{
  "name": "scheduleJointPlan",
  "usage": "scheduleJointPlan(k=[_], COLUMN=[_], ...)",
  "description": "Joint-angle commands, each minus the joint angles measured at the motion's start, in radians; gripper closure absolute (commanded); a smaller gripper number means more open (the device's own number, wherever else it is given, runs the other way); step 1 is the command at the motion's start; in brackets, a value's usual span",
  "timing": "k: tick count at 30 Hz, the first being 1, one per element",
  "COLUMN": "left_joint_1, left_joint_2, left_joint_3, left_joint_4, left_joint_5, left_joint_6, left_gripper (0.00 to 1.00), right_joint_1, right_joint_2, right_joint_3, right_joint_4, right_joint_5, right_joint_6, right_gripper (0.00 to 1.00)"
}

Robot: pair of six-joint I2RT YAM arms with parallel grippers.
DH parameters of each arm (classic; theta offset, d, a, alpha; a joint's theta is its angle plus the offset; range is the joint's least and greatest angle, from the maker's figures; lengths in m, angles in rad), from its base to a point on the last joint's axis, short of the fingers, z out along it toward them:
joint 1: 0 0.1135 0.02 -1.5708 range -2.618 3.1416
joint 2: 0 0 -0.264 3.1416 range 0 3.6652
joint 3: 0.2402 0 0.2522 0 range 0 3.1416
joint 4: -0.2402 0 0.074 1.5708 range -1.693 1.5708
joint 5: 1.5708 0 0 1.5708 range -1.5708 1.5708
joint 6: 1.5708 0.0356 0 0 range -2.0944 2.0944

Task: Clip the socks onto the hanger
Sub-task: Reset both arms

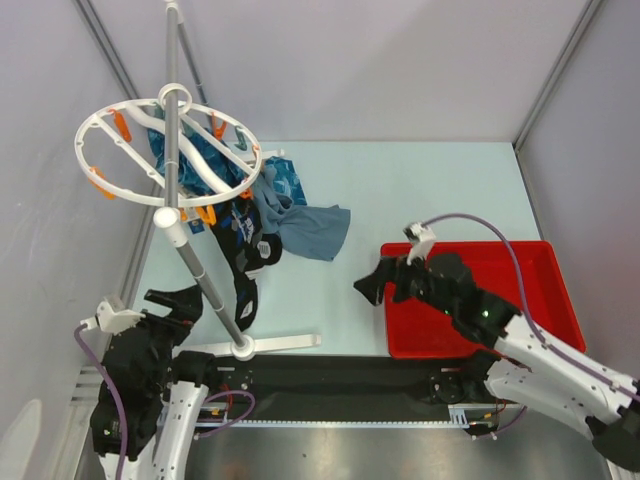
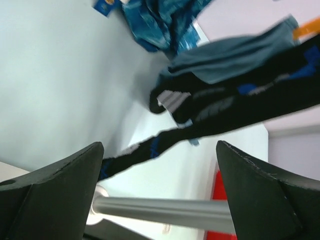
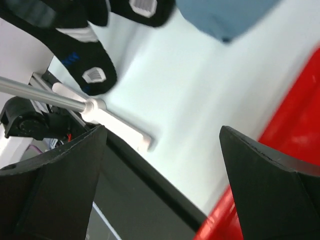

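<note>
The left gripper [image 2: 159, 150] has its black, wedge-shaped fingers [image 2: 52, 195] spread wide with nothing between them. It hovers low at the near left of the pale bench [image 1: 430, 190], just beside the grey metal pole [image 1: 205, 275]. The right gripper [image 3: 162, 130] is likewise wide open and empty, held over the bench at the left edge of the red tray [image 1: 535, 265], a shallow plastic one with a raised rim.

Between the two arms, the pole's white foot [image 1: 285, 343] lies flat along the near edge. The socks [image 1: 250, 250] are black knit with white striped patches and bits of blue. They dangle from the near side of the hanger [image 1: 208, 160], a white plastic ring with spokes and orange clips [image 1: 120, 125] set up the pole. Their toes hang down beside the pole, straight across the left gripper's line of sight.

Behind them droop the blue patterned cloths [image 1: 275, 180], and a soft grey-blue cloth [image 1: 318, 230] hangs at their right, touching them. I can't make out which clips hold the socks.
</note>
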Motion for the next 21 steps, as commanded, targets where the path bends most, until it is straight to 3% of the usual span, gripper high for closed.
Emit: scheduleJointPlan(k=[1,4,10,16,21], left_joint_1=[-0.004,-0.004,-0.004,-0.004,-0.004], left_joint_2=[-0.145,-0.145,-0.145,-0.145,-0.144], left_joint_3=[0.039,0.006,-0.135,-0.291,-0.410], left_joint_4=[0.007,0.024,0.294,0.594,0.753], left_joint_5=[0.147,0.181,0.244,0.250,0.250], left_joint_6=[0.071,0.074,0.122,0.093,0.107], left_gripper=[0.00,0.01,0.00,0.01,0.00], right_joint_1=[0.000,0.001,0.000,0.001,0.000], right_joint_2=[-0.189,-0.313,-0.575,-0.589,-0.546], right_joint_3=[-0.141,-0.296,-0.519,-0.579,-0.606], right_joint_4=[0.107,0.237,0.522,0.638,0.739], right_joint_5=[0.086,0.056,-0.050,-0.151,-0.208], right_joint_6=[0.129,0.155,0.186,0.200,0.205], right_gripper=[0.00,0.00,0.00,0.00,0.00])
